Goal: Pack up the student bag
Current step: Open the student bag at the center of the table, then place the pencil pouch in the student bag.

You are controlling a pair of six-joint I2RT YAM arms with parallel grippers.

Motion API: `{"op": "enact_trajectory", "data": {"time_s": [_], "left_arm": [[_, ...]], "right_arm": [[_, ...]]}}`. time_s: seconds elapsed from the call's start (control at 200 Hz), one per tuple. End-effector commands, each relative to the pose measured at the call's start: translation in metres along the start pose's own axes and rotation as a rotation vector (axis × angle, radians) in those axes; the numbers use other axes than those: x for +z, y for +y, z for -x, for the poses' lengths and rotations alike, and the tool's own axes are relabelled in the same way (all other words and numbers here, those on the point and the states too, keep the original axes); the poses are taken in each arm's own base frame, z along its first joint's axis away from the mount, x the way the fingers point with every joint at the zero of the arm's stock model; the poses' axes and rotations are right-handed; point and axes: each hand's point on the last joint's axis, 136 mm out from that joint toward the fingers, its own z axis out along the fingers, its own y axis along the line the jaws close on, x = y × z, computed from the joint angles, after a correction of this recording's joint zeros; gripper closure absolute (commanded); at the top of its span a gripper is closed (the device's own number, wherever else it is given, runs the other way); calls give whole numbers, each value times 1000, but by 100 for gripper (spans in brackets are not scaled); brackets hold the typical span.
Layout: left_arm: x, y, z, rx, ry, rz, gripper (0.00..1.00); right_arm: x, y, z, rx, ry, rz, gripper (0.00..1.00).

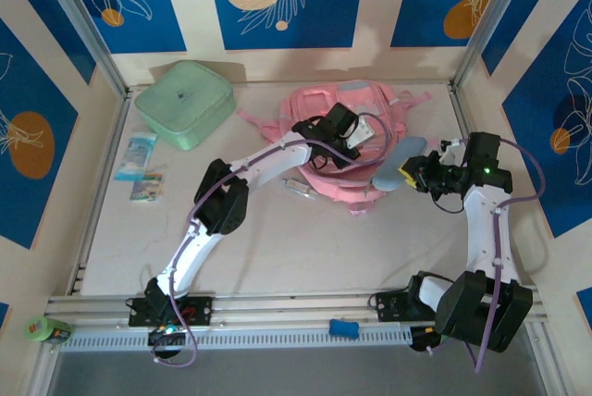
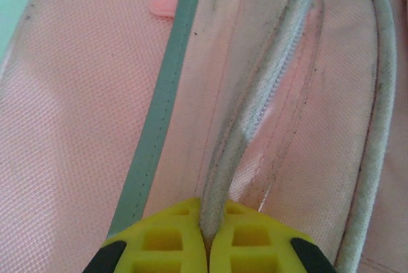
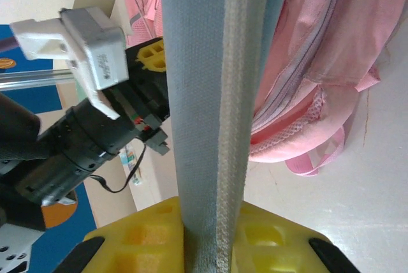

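The left fingers (image 2: pixel 220 242) are clenched on a pale piped edge (image 2: pixel 237 138) of the student bag (image 1: pixel 319 109), beside a zip line and a teal trim strip (image 2: pixel 159 113). The right fingers (image 3: pixel 167 231) are clamped on a grey-blue case (image 3: pixel 201 94), which runs straight up from them with a cream border along one side. The left arm (image 1: pixel 268 157) stretches from its base at the near rail, elbow bent, up and across onto the middle of the bag, wrist angled down. The right arm (image 1: pixel 481 220) rises from its base and folds inward, so its wrist meets the bag's right side and the grey-blue case there is held off the worktop (image 1: pixel 305 248). Both arms cover much of the bag, so its pockets and opening are hard to make out. It lies at the far middle of the worktop, looking wider left to right than deep, with loose straps at its far right corner and near edge. A mint green case (image 1: pixel 185 103) sits to the bag's left.
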Motion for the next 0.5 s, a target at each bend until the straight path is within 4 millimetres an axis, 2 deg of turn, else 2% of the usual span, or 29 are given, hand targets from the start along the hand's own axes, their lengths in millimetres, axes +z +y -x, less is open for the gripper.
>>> {"op": "enact_trajectory", "data": {"time_s": [0.0, 0.105, 0.205, 0.265, 0.35, 0.495], "left_arm": [[-68, 24, 58, -165, -153, 58, 100], [-91, 30, 77, -273, -210, 75, 100], [-106, 30, 88, -397, -241, 56, 100], [-112, 30, 90, -500, -251, 45, 100], [-118, 18, 99, -587, -276, -22, 100], [-127, 11, 108, -672, -305, -21, 100]], "right_arm": [[-6, 1, -5, -4, 7, 0, 83], [-8, -2, -6, -38, -23, -39, 82], [0, -6, -6, -5, -5, -7, 81], [11, -5, -6, 12, 28, 17, 82], [28, 4, -2, -28, 43, 40, 82], [62, 24, 17, -54, 62, 114, 82]]}}
